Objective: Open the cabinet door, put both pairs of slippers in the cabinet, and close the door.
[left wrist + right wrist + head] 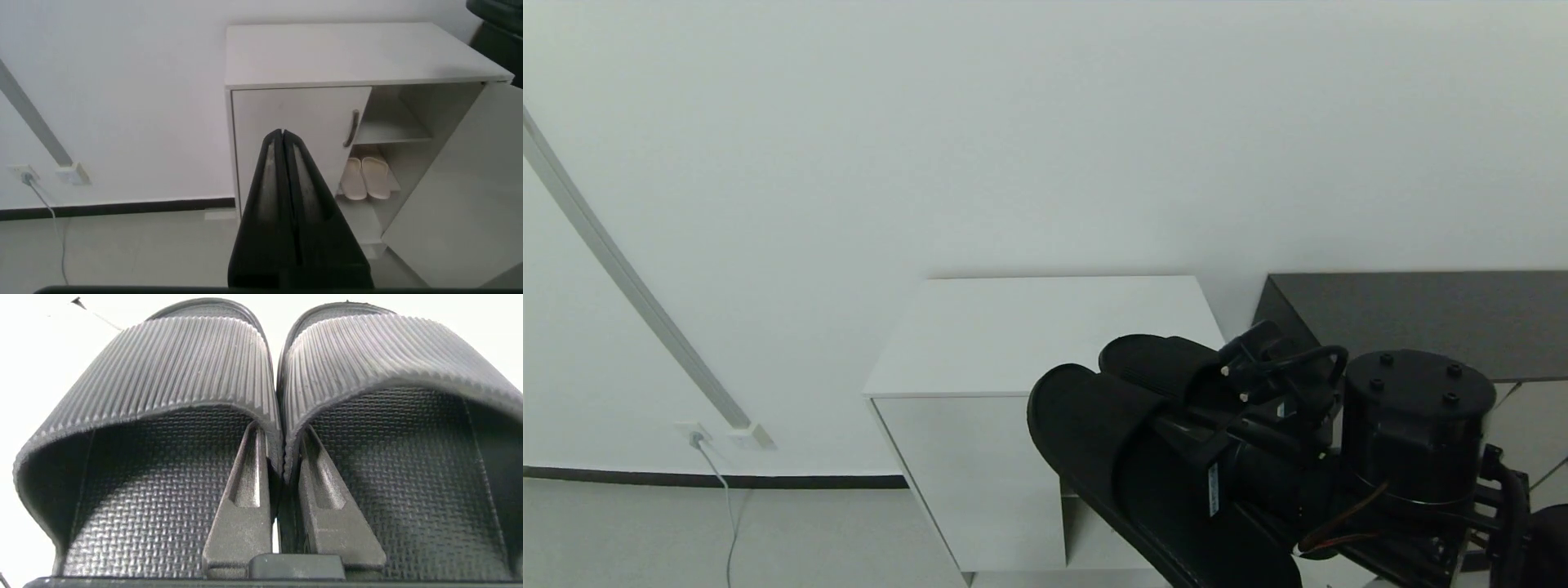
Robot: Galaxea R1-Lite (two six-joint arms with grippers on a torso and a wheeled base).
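black slippers [184, 384]: ribbed straps, dimpled footbeds | right tool [280, 434] pinching both | left tool [283, 139] closed

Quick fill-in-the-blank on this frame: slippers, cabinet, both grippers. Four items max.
1. The right gripper is clamped on a pair of slippers whose colour is ____.
2. With its door swung ____, the cabinet shows its shelves.
3. Pale slippers lie inside it: ____ pair.
4. The left gripper is empty, its jaws ____.

Missing words: black; open; one; shut
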